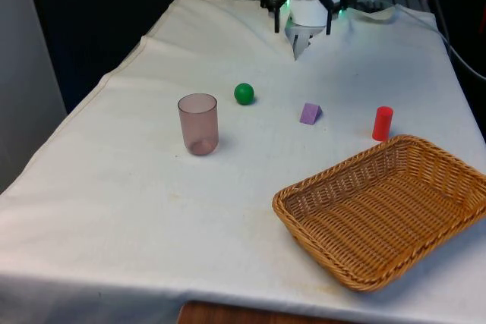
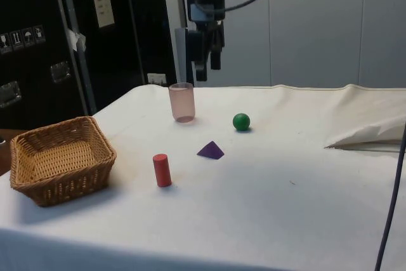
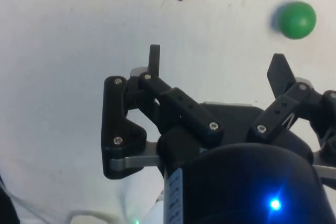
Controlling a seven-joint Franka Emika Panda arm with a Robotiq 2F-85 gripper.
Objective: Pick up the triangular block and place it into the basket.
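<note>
The pincer (image 2: 207,73) hangs high near the counter's (image 1: 152,210) far edge, wide open and holding nothing. The purple triangular block (image 1: 310,114) lies mid-counter between the green ball (image 1: 244,93) and red cylinder (image 1: 383,123), well apart from the basket (image 1: 319,259). Best to descend centred, closing across its flat sides. It rests base-down, tip up; no clear long axis.

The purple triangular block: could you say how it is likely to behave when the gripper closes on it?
The triangular block looks rigid and rests flat, so it probably won't roll. Its sloped faces may slip between the fingers.
</note>
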